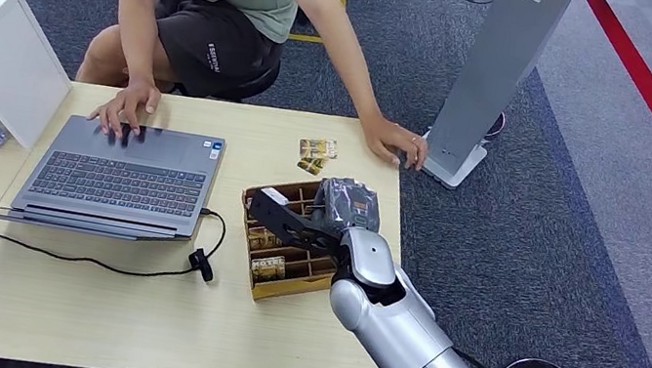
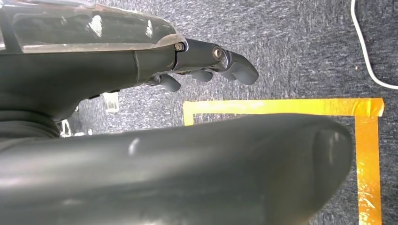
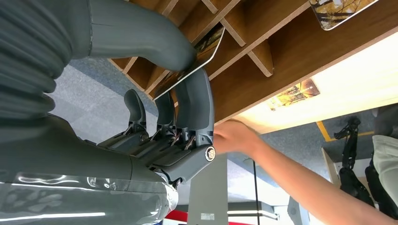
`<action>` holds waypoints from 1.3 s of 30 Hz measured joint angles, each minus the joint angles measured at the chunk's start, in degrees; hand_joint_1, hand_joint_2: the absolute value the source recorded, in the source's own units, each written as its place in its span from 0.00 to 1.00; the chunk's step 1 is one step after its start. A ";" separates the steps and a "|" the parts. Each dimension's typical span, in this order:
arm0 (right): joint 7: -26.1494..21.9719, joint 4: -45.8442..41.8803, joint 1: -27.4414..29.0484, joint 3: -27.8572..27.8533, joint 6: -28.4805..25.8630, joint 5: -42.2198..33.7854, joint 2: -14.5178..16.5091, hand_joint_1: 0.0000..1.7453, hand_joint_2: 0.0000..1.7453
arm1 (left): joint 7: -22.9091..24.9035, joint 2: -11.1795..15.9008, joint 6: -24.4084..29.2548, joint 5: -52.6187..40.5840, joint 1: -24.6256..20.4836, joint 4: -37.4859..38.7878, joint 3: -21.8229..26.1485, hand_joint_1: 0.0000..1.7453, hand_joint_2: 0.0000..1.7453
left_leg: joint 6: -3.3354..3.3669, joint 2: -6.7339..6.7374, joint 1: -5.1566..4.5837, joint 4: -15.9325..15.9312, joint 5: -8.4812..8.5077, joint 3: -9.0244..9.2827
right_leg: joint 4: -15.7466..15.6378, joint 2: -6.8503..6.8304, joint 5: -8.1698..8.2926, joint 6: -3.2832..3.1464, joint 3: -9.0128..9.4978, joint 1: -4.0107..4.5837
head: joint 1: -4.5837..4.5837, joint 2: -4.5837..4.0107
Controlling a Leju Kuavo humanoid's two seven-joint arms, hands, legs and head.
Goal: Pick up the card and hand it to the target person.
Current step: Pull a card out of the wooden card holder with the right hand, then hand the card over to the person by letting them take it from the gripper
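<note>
Over the wooden compartment box (image 1: 282, 285) on the table, my right hand (image 1: 346, 209) reaches in from the right. Close up, my right hand (image 3: 162, 115) pinches a card (image 3: 210, 44) between thumb and a finger, just above the box's dividers (image 3: 263, 56). The card is dark with a pale edge. The person sits behind the table, with one hand (image 1: 395, 142) flat on its far right corner and the other (image 1: 126, 109) on the laptop. My left hand (image 2: 155, 70) hangs over the carpet, fingers apart, holding nothing.
An open laptop (image 1: 121, 176) lies left of the box, its cable and a small black clip (image 1: 202, 264) trailing in front. Two loose cards (image 1: 317, 153) lie behind the box. More cards (image 1: 267, 267) stand in the compartments. A grey stand (image 1: 491, 82) rises beyond the table's right corner.
</note>
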 joint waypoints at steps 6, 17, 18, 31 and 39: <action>0.06 -0.01 -0.01 0.01 0.04 0.03 0.03 0.71 1.00 | -0.78 0.00 -0.10 0.54 0.05 0.00 0.00 0.00 0.00 | 0.00 0.00 0.00 0.00 0.00 0.00 | 0.00 0.00 0.00 0.00 0.01 0.00 | 0.00 0.00; 0.87 -4.22 -1.54 -0.11 1.53 0.02 -0.45 0.71 1.00 | -0.84 0.05 -0.08 0.66 0.24 0.00 0.00 0.00 0.00 | 0.00 0.00 0.00 0.00 0.00 0.00 | 0.00 0.00 0.00 0.00 -0.01 0.00 | 0.02 0.00; 1.06 -5.12 -2.17 -0.14 1.75 0.03 -0.61 0.71 1.00 | -0.89 0.08 -0.08 0.66 0.26 0.00 0.00 0.00 0.00 | 0.00 0.01 0.00 0.00 0.00 0.00 | 0.00 0.00 0.00 0.00 -0.01 0.00 | 0.02 0.00; 2.61 -10.26 -13.14 -2.52 2.00 0.57 -4.46 0.71 1.00 | 0.31 0.15 -0.11 -1.84 -1.14 0.00 -0.86 0.00 0.00 | 0.00 0.00 0.00 0.04 0.01 0.01 | 0.00 0.01 0.03 0.01 0.01 0.00 | 0.09 0.00; -0.63 -5.34 -15.30 -2.46 -1.72 0.11 -4.66 0.71 1.00 | 0.26 0.15 -0.08 -1.55 -1.71 0.00 -1.29 0.00 0.00 | 0.00 -0.01 0.00 0.03 0.01 -0.02 | 0.01 0.00 0.03 0.00 0.00 0.00 | 0.02 0.00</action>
